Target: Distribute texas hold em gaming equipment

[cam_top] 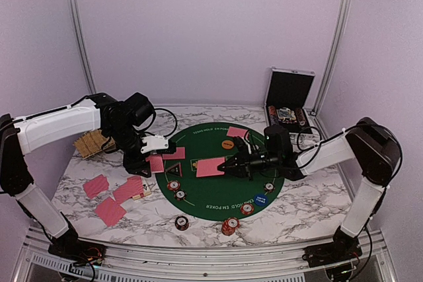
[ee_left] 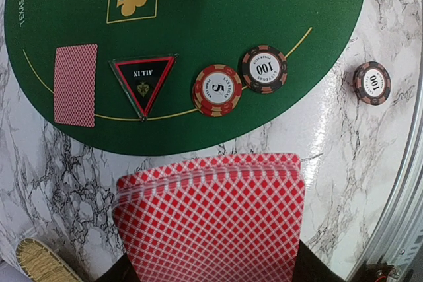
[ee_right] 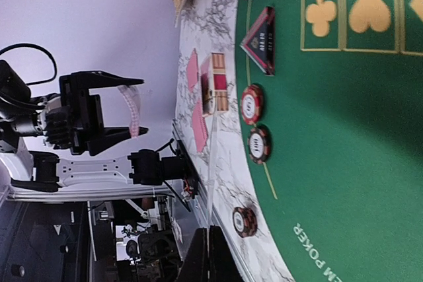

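The left claw is gripping the deck well above the worktop, keeping cards ready. The right claw is pinching one card over the mat, probably for dealing.

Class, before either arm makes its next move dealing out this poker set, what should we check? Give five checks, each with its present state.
1. Left gripper holds the card stack: ok, backs toward its wrist camera.
2. Right gripper shut on the held card: ok, it seems; whether it is only one card, cannot tell.
3. Grippers apart: ok.
4. Dealt card beside the triangular marker lies face down: ok.
5. Landing spot free of the 5 chip and 100 chip: cannot tell.
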You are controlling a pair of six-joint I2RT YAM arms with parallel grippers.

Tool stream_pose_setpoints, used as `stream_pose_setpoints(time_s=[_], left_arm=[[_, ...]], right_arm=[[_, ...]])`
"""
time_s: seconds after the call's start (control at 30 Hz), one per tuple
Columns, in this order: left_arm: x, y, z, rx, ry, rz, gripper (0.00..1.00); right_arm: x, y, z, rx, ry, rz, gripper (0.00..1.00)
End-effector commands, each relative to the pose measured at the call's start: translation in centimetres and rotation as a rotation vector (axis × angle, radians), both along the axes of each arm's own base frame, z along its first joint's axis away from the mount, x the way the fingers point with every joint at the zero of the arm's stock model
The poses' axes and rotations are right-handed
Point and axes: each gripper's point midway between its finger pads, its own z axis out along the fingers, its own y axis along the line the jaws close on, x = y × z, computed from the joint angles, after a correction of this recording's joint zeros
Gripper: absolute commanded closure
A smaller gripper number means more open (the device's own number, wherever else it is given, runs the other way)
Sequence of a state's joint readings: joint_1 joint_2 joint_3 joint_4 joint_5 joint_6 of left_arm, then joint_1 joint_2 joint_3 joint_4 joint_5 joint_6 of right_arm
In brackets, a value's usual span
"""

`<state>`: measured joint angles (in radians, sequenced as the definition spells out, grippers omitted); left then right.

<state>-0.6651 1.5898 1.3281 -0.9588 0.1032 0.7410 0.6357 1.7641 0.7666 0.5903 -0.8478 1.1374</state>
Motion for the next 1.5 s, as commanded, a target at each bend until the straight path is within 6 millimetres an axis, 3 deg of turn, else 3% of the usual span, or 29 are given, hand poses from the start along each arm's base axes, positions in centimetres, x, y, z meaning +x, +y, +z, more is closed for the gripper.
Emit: stream_pose_setpoints(time_s=[0.0,0.3,0.6,0.7,0.8,0.97,1.1,1.17,1.3,1.47], left_arm=[[-0.7,0.6,0.0,0.011,0.021,0.001,0.39],[-1.1,0.5,0.4,-0.003,0.03,0.004,0.39],[-1.1,0.3,0.5,-0.007,0.036,0.0,0.39],[-1.1,0.3,0.6,-0.009,0.038,-0.001,0.39],[-1.1,0.2,0.6,-0.011,0.039,-0.003,0.39],[-1.0,0.0,0.9,-0.02,0.037,-0.003,0.39],[-0.7,-0.3,1.3,-0.034,0.03,0.003,0.39],[-0.7,-0.5,1.5,-0.04,0.031,0.01,0.39],[-0.4,-0.7,1.7,-0.048,0.03,0.019,0.39],[0.1,-1.3,2.4,-0.07,0.024,0.031,0.39]], right_arm=[[-0.9,-2.7,-4.0,-0.168,0.023,0.019,1.0],[-1.7,-4.4,-7.8,-0.328,0.04,0.062,1.0],[-2.0,-6.3,-8.4,-0.439,0.029,0.048,1.0],[-1.8,-6.8,-8.3,-0.481,0.01,0.045,0.9],[-1.4,-7.1,-7.5,-0.509,-0.015,0.031,0.72],[0.4,-6.8,-4.2,-0.5,-0.094,-0.025,0.52],[1.4,-4.5,-0.2,-0.327,-0.13,-0.07,0.4],[1.4,-3.1,0.9,-0.29,-0.137,-0.067,0.37],[1.4,1.3,3.8,-0.177,-0.187,-0.032,0.28],[0.4,7.1,5.3,-0.034,-0.166,0.051,0.25]])
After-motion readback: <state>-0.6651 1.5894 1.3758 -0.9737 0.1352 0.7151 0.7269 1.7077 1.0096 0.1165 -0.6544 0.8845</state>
